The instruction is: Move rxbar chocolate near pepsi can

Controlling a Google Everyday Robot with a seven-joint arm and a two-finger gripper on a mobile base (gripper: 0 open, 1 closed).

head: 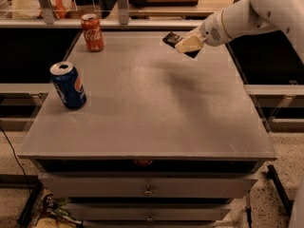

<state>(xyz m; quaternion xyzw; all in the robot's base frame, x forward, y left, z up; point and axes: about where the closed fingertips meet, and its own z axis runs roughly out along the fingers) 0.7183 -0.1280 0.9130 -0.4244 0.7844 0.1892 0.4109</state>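
Observation:
The rxbar chocolate [170, 37] is a thin black bar held in my gripper [188, 45] at the far right of the grey table [152, 108]. The gripper is shut on the bar and holds it a little above the tabletop; the pale fingers [186, 43] cover the bar's middle, and its dark ends stick out on both sides. The pepsi can [69, 85] is blue with the round logo and stands upright near the table's left edge, far to the left of the gripper.
A red Coca-Cola can [92, 32] stands upright at the table's far left corner. My white arm [256, 11] reaches in from the upper right. Drawers [148, 190] sit under the table's front edge. A shelf with clutter runs behind the table.

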